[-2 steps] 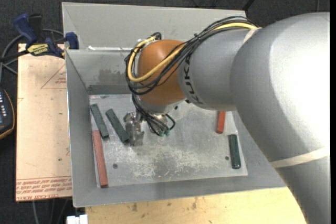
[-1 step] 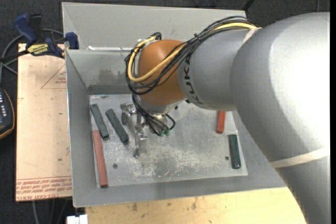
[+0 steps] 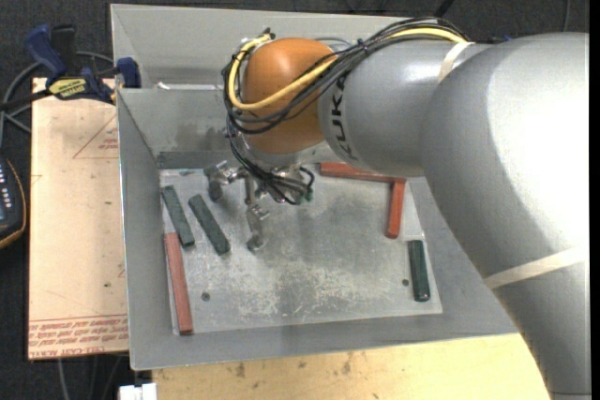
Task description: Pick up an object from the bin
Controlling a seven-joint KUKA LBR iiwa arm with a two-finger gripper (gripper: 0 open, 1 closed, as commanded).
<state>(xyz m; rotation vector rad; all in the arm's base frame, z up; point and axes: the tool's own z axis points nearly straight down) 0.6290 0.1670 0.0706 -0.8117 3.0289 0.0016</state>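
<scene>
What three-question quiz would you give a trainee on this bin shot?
1. True or false: the bars in the bin lie in one heap.
2. How many dark green bars lie in the bin? A two, B three, C five.
3. Which bar lies nearest the gripper?
Key: 1 false, they lie spread apart on the floor. 2 B. 3 the inner dark green bar of the left pair.

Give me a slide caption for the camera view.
KUKA hand low in grey bin, beside two dark green bars.
</scene>
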